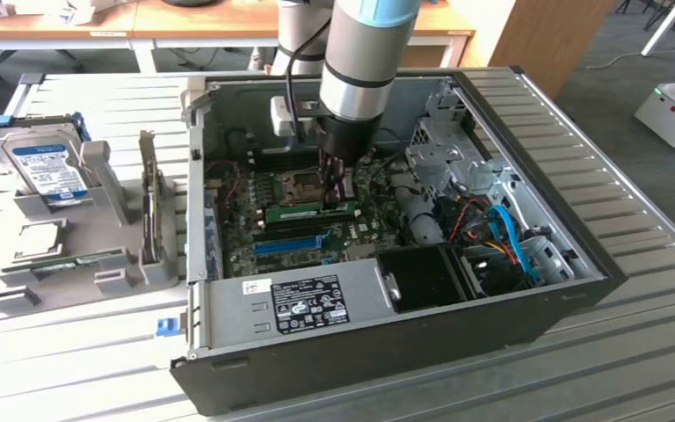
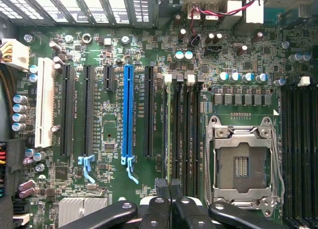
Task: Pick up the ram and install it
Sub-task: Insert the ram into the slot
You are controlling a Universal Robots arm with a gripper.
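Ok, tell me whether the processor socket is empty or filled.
Empty: the processor socket shows bare contacts inside its metal frame, no chip.

**Ram [image 1: 308,212] seated on edge beneath the claw [image 1: 340,201]**
The ram is a long, thin green stick with dark chips along its face. It stands upright on its long edge, level, in a black slot. A point between its ends lies directly under the claw's tips, and the rest runs out past the claw on both sides, farther toward the exterior view's left.
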